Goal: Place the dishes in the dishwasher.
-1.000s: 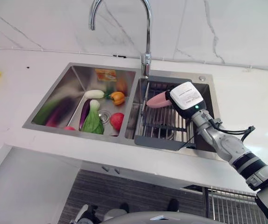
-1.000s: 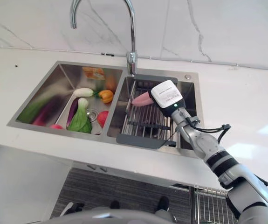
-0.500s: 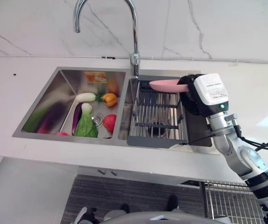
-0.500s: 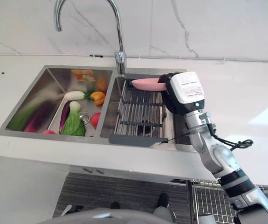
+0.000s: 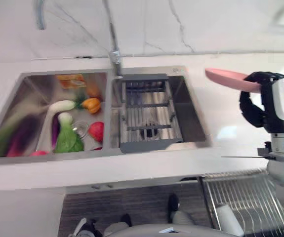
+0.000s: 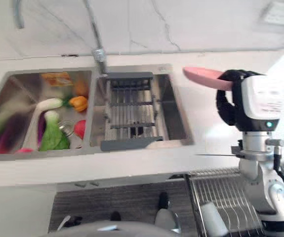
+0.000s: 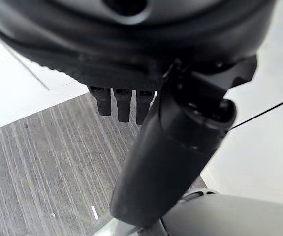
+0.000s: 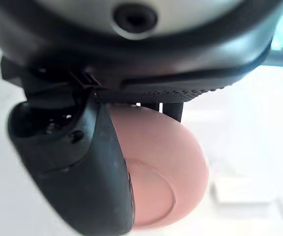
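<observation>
White bench (image 5: 146, 170) carries a double sink (image 5: 186, 106) with a rack (image 5: 144, 113) in its right basin. Right hand (image 5: 255, 101) pinches the pink plate (image 5: 228, 79) by its rim, roughly level, over the bench right of the sink. Dishwasher rack (image 5: 240, 197) lies below and nearer; the plate must descend that way. Left hand (image 7: 124, 103) hangs relaxed over the floor.

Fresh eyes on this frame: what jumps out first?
The pink plate, pinched in the right hand and held in the air over the white counter, right of the sink. Next, the bright vegetables heaped in the sink's left basin, beside the grey drying rack in the right one. A wire dish rack waits below the counter.
</observation>
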{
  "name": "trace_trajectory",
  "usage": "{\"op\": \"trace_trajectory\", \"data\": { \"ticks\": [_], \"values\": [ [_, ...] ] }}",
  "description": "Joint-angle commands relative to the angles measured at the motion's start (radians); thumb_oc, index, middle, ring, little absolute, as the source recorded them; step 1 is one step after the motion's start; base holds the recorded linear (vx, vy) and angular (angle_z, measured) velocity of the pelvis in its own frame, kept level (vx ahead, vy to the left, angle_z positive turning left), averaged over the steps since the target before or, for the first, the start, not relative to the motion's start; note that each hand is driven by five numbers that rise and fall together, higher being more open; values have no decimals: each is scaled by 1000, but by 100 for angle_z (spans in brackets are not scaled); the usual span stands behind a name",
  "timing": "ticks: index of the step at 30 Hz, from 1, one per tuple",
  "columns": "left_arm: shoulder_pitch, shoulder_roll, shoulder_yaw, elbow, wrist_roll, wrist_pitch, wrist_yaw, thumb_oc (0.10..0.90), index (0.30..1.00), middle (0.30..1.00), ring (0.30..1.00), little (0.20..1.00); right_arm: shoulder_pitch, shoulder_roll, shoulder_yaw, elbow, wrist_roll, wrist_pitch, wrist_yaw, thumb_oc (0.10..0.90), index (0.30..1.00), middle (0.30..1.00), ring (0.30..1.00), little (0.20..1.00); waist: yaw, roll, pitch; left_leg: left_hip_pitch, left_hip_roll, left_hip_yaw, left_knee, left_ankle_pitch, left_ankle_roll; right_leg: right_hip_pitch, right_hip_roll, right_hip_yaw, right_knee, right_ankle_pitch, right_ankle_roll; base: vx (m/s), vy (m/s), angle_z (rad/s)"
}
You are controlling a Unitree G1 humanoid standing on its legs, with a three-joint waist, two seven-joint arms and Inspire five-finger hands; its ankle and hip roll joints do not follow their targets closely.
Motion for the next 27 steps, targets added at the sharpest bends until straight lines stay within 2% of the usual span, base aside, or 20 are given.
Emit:
{"op": "trace_trajectory", "data": {
  "ticks": [1,2,4,6,8,9,10,12,13,15,17,19,22,27],
  "values": [
    [-91,11,-11,14,41,-36,-6,800,900,900,900,900,-151,-50,-139,-62,-16,25,-153,400,300,300,300,300,-12,-11,11,-46,0,33,3,-87,-6,-32,-73,12,28,-7,128,-290,155,-86],
    [-95,19,-15,4,50,-34,-8,800,900,900,900,900,-145,-46,-155,-54,-18,34,-167,400,300,300,300,300,-7,-11,18,-55,9,72,3,-84,-7,-51,-83,-39,24,-12,129,-213,164,-105],
    [-97,36,-4,-9,48,-21,0,800,900,900,900,900,-158,-43,-156,-55,-23,45,-183,400,300,300,300,300,12,-2,25,-48,45,148,3,-91,-15,-42,-117,-191,30,-42,126,-121,84,-180],
    [-87,40,24,2,30,-9,2,800,900,900,900,900,-168,-47,-139,-41,-30,57,-187,400,300,300,300,300,31,-15,34,-47,65,243,7,-73,-14,-37,-159,-351,62,-39,122,-228,56,-166],
    [-83,35,43,10,8,0,-8,800,900,900,900,900,-173,-50,-104,-18,-37,72,-185,400,300,300,300,300,48,-28,36,-47,73,297,8,-62,-9,-39,-200,-435,126,-27,122,-187,31,-214],
    [-85,30,42,9,5,0,-11,800,900,900,900,900,-155,-51,-102,-5,-50,86,-178,400,300,300,300,300,47,-30,39,-50,72,302,9,-60,-4,-40,-223,-432,179,-22,123,-118,5,-189],
    [-92,23,39,4,4,0,-16,800,900,900,900,900,-133,-48,-106,3,-63,98,-171,400,300,300,300,300,35,-29,41,-55,72,292,10,-60,0,-32,-227,-390,212,-25,121,-77,15,-119],
    [-101,9,32,-3,-2,-4,-21,800,900,900,900,900,-67,-24,-125,8,-85,114,-155,400,300,300,300,300,24,-25,36,-62,64,277,10,-63,11,-23,-225,-280,272,-74,116,-47,-5,-17],
    [-103,1,26,-5,-9,-7,-22,800,900,900,900,900,-27,-5,-137,10,-94,120,-148,400,300,300,300,300,23,-25,27,-67,58,268,9,-64,11,-10,-218,-221,281,-102,112,-9,-62,24],
    [-97,-13,21,-7,-8,-9,-22,800,900,900,900,900,35,28,-149,6,-104,124,-127,400,300,300,300,300,21,-34,2,-69,50,255,7,-66,3,50,-185,-158,210,-135,106,64,-124,24],
    [-85,-24,19,0,-4,-12,-21,800,900,900,900,900,68,50,-135,0,-119,116,-120,400,300,300,300,300,22,-41,-17,-68,49,257,6,-61,-6,83,-164,-151,139,-132,118,18,-176,42],
    [-82,-31,17,5,-13,-15,-18,800,900,900,900,900,83,55,-98,1,-122,93,-109,400,300,300,300,300,28,-39,-21,-75,56,249,7,-49,-12,81,-140,-146,124,-152,117,-53,-175,-7],
    [-61,-35,31,10,-42,-16,-14,800,900,900,900,900,52,21,5,69,-119,69,-79,400,300,300,300,300,46,-26,-20,-84,76,251,8,-25,-26,106,-123,-175,87,-173,110,-87,-167,-22],
    [-40,-43,34,28,-67,-23,-21,800,900,900,900,900,18,-42,105,157,-148,43,-28,400,300,300,300,300,67,-9,-29,-108,111,226,7,15,-57,138,-91,-241,66,-193,89,-42,-150,3]
  ]
}}
